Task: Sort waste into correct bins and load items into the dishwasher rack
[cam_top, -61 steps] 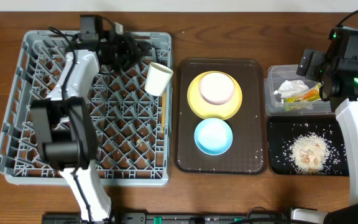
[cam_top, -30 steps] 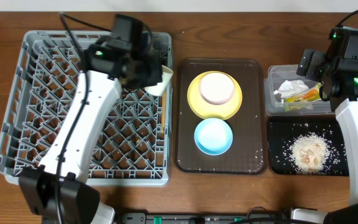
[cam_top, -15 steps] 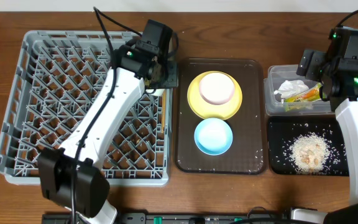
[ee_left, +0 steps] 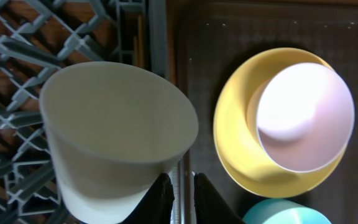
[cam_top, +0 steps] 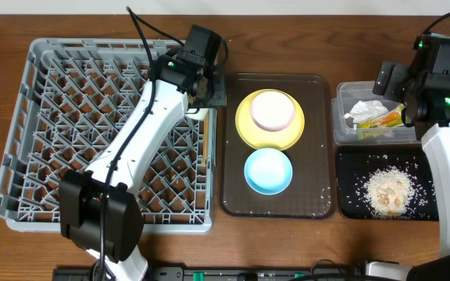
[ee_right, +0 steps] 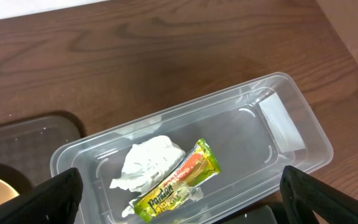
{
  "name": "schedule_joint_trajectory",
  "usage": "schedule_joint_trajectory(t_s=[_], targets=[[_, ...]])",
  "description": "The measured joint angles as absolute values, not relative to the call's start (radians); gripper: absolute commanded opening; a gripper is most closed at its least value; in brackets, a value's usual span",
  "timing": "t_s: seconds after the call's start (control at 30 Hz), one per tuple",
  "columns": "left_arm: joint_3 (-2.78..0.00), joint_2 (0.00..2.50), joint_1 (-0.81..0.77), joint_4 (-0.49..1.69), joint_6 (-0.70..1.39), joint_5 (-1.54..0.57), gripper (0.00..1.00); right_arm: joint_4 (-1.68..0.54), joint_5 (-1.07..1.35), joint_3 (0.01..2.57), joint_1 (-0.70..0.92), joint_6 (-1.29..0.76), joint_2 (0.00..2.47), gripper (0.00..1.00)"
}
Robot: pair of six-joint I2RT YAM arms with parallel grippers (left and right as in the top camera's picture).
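Overhead, a large grey rack [cam_top: 22,140] is seen at the left of a wooden table [cam_top: 287,31]. The left arm is stretched across it, and the left gripper [cam_top: 206,87] is held over the rack's far right corner. In the left wrist view, a cream cup [ee_left: 117,124] is shown tilted on the rack's pegs, just beside the dark fingers [ee_left: 160,196]. These are set close together with only a slim gap; whether anything is pinched cannot be told. Thin chopsticks [cam_top: 206,136] are laid along the rack's right rim.

On a brown tray [cam_top: 319,140] beside the rack, a yellow plate [cam_top: 244,129] carrying a pale cup [cam_top: 272,111] is placed, with a blue bowl [cam_top: 268,171] nearer.

At the right, the right gripper [ee_right: 180,177] is held spread wide above a clear tub [ee_right: 278,124], gripping nothing. A crumpled tissue [ee_right: 148,162] and a green-and-orange wrapper [ee_right: 176,183] are contained in the tub. Rice crumbs [cam_top: 387,191] are scattered in a black tray [cam_top: 350,168] beside it.
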State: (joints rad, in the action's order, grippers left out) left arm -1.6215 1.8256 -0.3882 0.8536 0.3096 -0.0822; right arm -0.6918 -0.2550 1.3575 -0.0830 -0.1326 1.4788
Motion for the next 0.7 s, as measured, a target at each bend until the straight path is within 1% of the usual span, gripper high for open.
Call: schedule_joint_trajectory(t_s=[0.2, 0.43, 0.7], targets=[[-1.621, 1.832, -0.389, 0.879, 0.309, -0.072, 0.17, -0.692, -0.255, 1.357, -0.083, -0.133, 1.479, 0.99], [-1.621, 1.838, -0.391, 0.888, 0.306, -0.125, 0.17, -0.692, -0.255, 1.357, -0.083, -0.133, 1.479, 0.99], [-1.614, 1.853, -0.414, 0.888, 0.3, -0.139, 0.17, -0.692, -0.255, 1.357, -0.083, -0.133, 1.479, 0.99]])
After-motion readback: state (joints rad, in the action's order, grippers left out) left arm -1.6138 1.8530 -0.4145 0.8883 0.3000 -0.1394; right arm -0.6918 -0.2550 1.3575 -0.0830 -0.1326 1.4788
